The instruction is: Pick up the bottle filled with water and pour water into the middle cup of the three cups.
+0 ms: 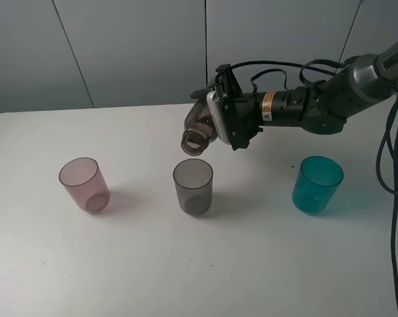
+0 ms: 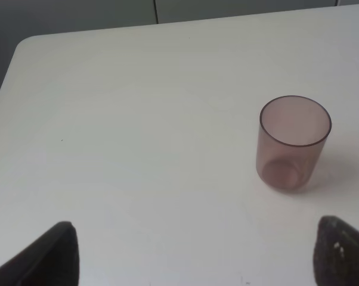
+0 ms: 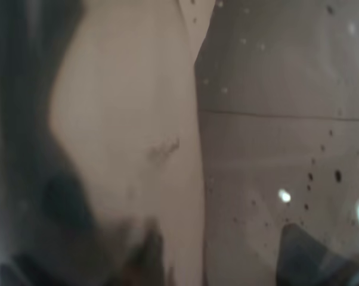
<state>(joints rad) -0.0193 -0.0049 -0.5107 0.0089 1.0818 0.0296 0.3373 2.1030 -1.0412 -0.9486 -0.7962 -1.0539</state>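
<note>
While the right gripper (image 1: 220,127) holds the tilted bottle (image 1: 198,131) in its jaws, mouth just above the middle cup (image 1: 193,187), the left gripper (image 2: 191,256) has its jaws wide.

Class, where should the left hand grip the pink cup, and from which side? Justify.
Grip the pink cup across its side wall near mid-height, coming in level from the left. It stands upright, mouth up, bare table around it, and its round wall narrows downward.
</note>
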